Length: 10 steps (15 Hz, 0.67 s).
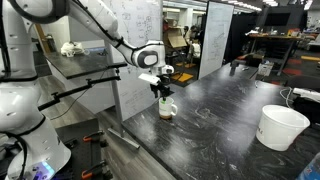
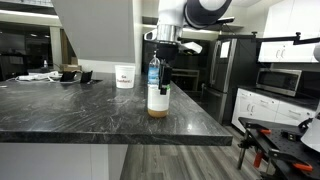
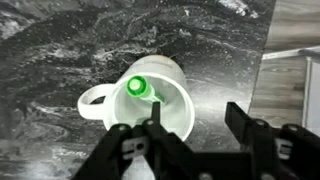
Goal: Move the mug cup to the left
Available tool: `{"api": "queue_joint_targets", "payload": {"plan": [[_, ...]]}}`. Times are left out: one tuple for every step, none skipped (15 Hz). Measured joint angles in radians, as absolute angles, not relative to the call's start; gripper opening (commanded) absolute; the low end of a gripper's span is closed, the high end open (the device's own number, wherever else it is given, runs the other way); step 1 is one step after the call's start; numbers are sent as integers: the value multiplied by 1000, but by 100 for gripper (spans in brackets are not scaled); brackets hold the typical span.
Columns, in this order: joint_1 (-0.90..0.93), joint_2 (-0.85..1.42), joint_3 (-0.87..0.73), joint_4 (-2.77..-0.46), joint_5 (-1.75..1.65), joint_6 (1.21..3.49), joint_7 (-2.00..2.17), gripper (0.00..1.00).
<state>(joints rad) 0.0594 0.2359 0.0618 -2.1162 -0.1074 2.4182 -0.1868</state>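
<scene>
Pincer (image 3: 192,118) was released, jaws spread wide, hanging directly above the mug cup (image 1: 166,111), which stood upright on the desk (image 1: 225,105) close to its edge in both exterior views. In the wrist view one finger (image 3: 133,150) sat over the cup's mouth and the other outside its wall, so the rim wall opposite the handle lay between them. I judged a straight drop would pinch that wall, with no sideways correction needed.

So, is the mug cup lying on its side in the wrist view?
No, the mug cup stands upright on the dark counter, with its round opening facing up toward the camera.
</scene>
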Motion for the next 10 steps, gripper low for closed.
{"api": "queue_joint_targets", "payload": {"plan": [[63,202,62,-2134,-110,2409,-180,100],[66,165,63,-2152,-112,2395,-168,100],[69,126,63,-2170,-112,2377,-162,100],[71,88,64,-2187,-112,2359,-153,100],[72,51,64,-2203,-112,2337,-149,100],[73,17,64,-2216,-112,2314,-149,100],[73,-12,64,-2226,-112,2289,-148,100],[73,-37,64,-2233,-112,2267,-148,100],[74,-58,65,-2239,-112,2243,-148,100],[75,-74,67,-2243,-112,2220,-148,100]]}}
